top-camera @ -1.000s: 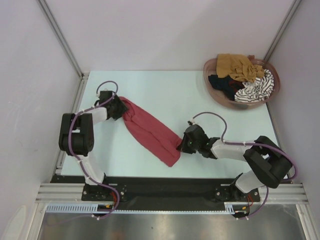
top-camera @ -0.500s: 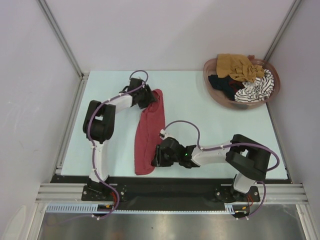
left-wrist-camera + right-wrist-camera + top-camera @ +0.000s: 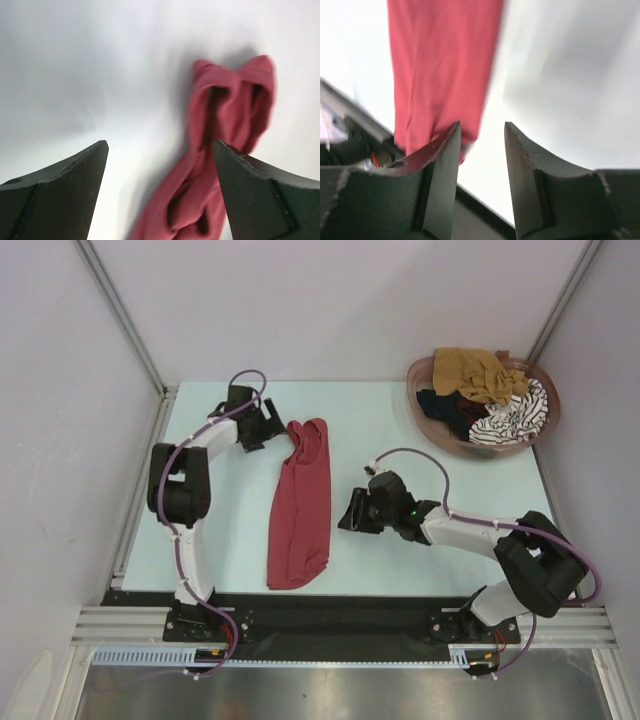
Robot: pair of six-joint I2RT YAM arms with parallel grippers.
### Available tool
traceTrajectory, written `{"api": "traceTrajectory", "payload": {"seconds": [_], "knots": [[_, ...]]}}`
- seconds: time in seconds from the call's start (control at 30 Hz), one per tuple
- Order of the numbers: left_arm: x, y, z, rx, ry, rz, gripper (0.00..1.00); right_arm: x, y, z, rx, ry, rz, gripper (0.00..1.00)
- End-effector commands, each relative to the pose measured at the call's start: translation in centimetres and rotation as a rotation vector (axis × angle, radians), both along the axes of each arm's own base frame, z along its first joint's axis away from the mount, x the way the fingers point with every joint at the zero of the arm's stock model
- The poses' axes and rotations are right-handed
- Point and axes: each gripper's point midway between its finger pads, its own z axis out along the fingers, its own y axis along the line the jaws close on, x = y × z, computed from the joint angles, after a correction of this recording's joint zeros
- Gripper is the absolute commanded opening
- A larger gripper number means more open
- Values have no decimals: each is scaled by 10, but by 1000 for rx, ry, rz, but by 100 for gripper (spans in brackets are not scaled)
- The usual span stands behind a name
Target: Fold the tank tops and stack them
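On the table point(image 3: 400, 445), left gripper point(image 3: 272, 428) and right gripper point(image 3: 344, 517) hang spread, empty, beside the dark red tank top point(image 3: 300, 510), best folded squarely end-to-end.

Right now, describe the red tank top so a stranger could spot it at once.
On the pale table, left of centre, a long narrow cloth lies flat, straps at the far end: the dark red tank top. It alone lies on the table; the mustard top, the black top and the striped top are heaped in the basket at the far right corner.
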Motion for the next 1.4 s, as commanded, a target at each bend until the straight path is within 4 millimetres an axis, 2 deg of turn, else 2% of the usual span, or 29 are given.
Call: {"api": "traceTrajectory", "payload": {"seconds": [0.0,0.03,0.07,0.1,0.13,0.17,0.2,0.23,0.3,0.33,0.37,0.4,0.43,0.47,0.5,0.53,0.63,0.7,0.73,0.77,0.9,1.0,1.07,1.1,1.13,1.23,1.3,1.33,1.37], "knots": [[-15,25,41,38,-72,-3,92,38,-9,19,10,-60,25,45],[-27,29,34,47,-50,-5,93,45,-10,19,7,-61,26,45],[-33,30,36,49,-54,-14,93,58,-4,21,15,-60,33,45],[-37,29,51,45,-94,-31,93,70,-7,21,11,-68,25,46],[-51,27,40,38,-67,-44,92,79,-6,20,11,-68,21,46],[-60,23,40,12,-65,-66,92,91,-1,18,15,-63,19,46],[-64,21,51,-1,-100,-72,91,99,1,16,17,-61,17,45],[-79,22,37,-5,-63,-74,89,111,-2,16,21,-59,-3,42],[-93,20,39,-24,-65,-82,87,128,4,10,28,-43,-12,39],[-111,19,22,-31,-28,-94,86,136,2,9,31,-43,-22,38],[-118,18,19,-37,-29,-97,86,143,3,7,29,-44,-31,38],[-122,17,25,-46,-58,-101,86,148,2,-4,18,-26,-38,38],[-136,18,12,-44,-28,-104,85,161,4,1,24,-43,-44,38],[-141,19,10,-43,-29,-105,85,166,5,-1,24,-38,-45,38],[-145,21,13,-37,-42,-107,85,168,7,-15,11,-15,-43,39],[-153,22,7,-34,-25,-108,84,178,11,-9,21,-29,-45,40],[-164,26,9,-19,-37,-105,84,191,13,-20,15,-21,-53,42],[-166,26,13,-19,-52,-105,85,202,14,-19,6,-43,-69,44],[-169,27,12,-20,-51,-106,84,204,14,-28,-5,-36,-73,44],[-169,27,12,-18,-53,-106,84,212,16,-24,-3,-51,-81,44],[-170,30,11,-3,-48,-101,84,223,21,-38,-18,-25,-94,43],[-169,31,12,0,-53,-89,84,232,23,-49,-51,-18,-113,38],[-169,31,13,0,-65,-88,84,233,24,-60,-65,0,-113,29],[-170,32,12,3,-61,-86,84,236,25,-58,-66,-3,-117,25],[-169,32,12,4,-62,-83,84,239,20,-61,-81,-2,-133,14],[-167,34,10,17,-57,-80,84,246,2,-58,-94,-10,-170,0],[-165,35,8,43,-57,-72,84,259,-24,-45,-82,-29,-212,0],[-164,35,8,50,-62,-69,84,257,-32,-46,-79,-18,-212,0],[-162,33,9,55,-67,-71,84,264,-50,-41,-82,-21,-232,0]]}}
